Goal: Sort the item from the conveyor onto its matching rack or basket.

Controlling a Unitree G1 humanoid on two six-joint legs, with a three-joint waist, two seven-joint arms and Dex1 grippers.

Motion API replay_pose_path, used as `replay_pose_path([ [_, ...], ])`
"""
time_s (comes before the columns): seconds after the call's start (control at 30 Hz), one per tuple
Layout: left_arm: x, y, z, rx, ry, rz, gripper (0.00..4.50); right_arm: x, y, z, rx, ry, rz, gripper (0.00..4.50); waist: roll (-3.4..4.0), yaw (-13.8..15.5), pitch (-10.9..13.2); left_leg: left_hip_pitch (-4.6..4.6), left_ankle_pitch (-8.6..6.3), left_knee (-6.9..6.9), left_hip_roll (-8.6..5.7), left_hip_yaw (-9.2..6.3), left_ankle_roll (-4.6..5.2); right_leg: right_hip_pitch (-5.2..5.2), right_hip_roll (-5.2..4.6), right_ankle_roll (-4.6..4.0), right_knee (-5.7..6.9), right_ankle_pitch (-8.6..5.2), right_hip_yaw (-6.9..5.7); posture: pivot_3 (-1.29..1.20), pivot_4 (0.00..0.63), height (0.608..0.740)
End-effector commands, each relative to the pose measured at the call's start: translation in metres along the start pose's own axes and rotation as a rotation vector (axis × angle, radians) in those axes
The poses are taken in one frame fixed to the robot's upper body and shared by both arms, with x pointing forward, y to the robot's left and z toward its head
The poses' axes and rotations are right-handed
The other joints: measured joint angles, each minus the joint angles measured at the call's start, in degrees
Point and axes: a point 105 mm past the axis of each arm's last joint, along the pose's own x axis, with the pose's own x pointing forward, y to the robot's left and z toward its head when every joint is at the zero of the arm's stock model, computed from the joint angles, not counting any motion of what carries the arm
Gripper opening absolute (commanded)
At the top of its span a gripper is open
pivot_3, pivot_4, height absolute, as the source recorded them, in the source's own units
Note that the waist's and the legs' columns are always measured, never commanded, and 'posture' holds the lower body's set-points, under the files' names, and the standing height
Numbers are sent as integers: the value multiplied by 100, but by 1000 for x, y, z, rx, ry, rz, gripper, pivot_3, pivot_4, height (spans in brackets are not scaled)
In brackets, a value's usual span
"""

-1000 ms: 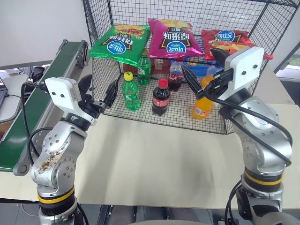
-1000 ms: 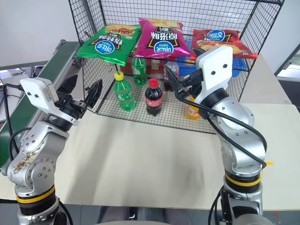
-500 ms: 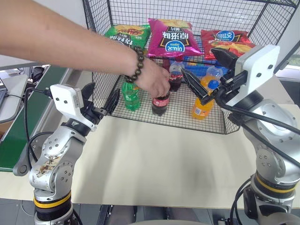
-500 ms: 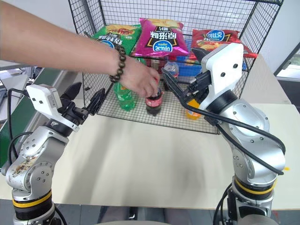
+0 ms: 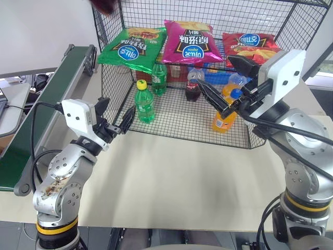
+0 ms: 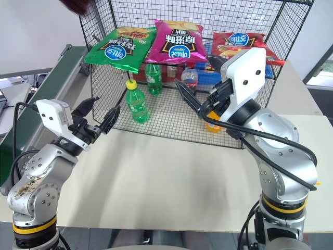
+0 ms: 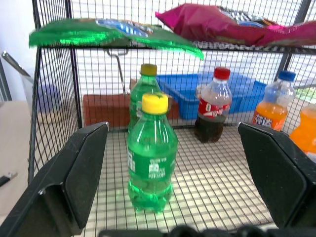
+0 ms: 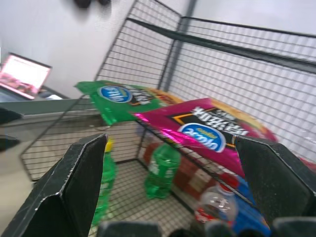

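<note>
- The pale bench [image 5: 182, 172] lies nearest, with both arms raised over its near part.
- The left hand [image 5: 117, 107] hovers just in front of the cage's left front corner; its two black fingers are spread as wide as they go and grip nothing.
- The right hand [image 5: 214, 71] hangs at the cage's open front on the right, fingers likewise wide apart and empty.
- The conveyor [image 5: 47, 109] runs along the bench's left edge, its dark green belt between grey rails.
- The black wire cage [image 5: 177, 136] stands on the far part of the bench.
- On its mesh floor, near the front left, a green bottle with a yellow cap [image 5: 144, 101] stands upright.
- Front right stands an orange bottle [image 5: 223, 117], a second orange bottle with a blue cap [image 7: 270, 106] close behind it.
- The cola bottle [image 5: 193, 86], red cap and red label, stands upright farther back on the floor, about mid-width, apart from both hands.
- To its left, also at the back, is a second green bottle [image 5: 159, 77].
- A blue crate [image 7: 182, 91] sits behind the bottles.
- On the upper shelf lie three crisp bags: green [image 5: 132, 47], magenta [image 5: 192, 41], red [image 5: 250, 44].
- Above the cage's top left corner is a dark blurred shape [image 5: 105, 4]; I cannot tell what it is.
</note>
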Motion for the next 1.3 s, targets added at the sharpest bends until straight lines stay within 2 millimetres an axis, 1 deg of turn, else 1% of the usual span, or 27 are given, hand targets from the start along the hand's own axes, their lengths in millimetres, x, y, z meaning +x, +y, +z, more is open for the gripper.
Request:
replay_pose_path([
  [0.03,-10,-5,11,41,-30,9,4461,2,6,9,9,-56,74,4500,0,-9,0,0,0,0,0,0,1,0,0,0,1,0,0,0,150,740],
  [0.07,-12,-4,11,44,-29,13,4461,2,7,9,13,-56,83,4500,0,-7,0,0,0,1,1,-2,1,0,0,0,1,0,-2,0,150,740],
  [0.1,-15,1,11,45,-27,51,4461,4,9,7,20,-52,107,4500,0,-5,0,-2,0,2,1,-4,1,0,0,0,1,0,-2,0,150,740],
  [0.17,-27,13,9,54,-20,145,4461,6,15,1,47,-43,162,4500,0,-38,0,0,0,3,1,-4,1,1,0,0,1,0,-2,0,150,740],
  [0.23,-40,20,6,78,0,210,4461,7,20,-4,71,-36,208,4500,0,-86,0,2,-2,2,1,1,4,2,-1,0,-1,0,2,0,150,740],
  [0.33,-52,23,2,86,17,250,4461,7,26,-8,87,-31,235,4500,1,-77,0,-1,-3,1,3,-5,5,1,-2,0,-2,0,-1,0,150,740],
  [0.5,-57,25,-1,75,19,289,4461,6,28,-20,90,-5,261,4500,1,-28,0,-2,-3,8,-1,-8,4,9,-9,0,-8,0,-2,0,150,740],
  [0.57,-57,30,-2,76,18,305,4461,8,26,-23,91,-3,252,4500,1,-32,0,-2,-4,8,-3,-3,6,9,-9,0,-14,0,-3,0,150,740],
  [0.67,-58,36,2,88,13,318,4461,12,25,-20,95,-16,255,4500,1,-64,0,-4,-4,7,-2,-3,6,6,-6,0,-13,0,-2,0,150,740],
  [0.77,-61,43,0,106,20,348,4461,15,26,-23,91,-17,269,4500,1,-81,0,2,-4,5,3,-3,6,7,0,0,-11,0,-2,0,150,740],
  [0.93,-70,49,1,106,23,399,4461,17,26,-24,87,-24,289,4500,1,-74,0,0,-4,6,1,-4,6,7,-3,0,-12,0,-2,0,150,740],
  [1.3,-82,54,0,102,28,461,4461,25,29,-21,99,-52,324,4500,1,-79,0,0,-5,6,1,-5,7,7,-7,0,-11,0,-2,0,150,740],
])
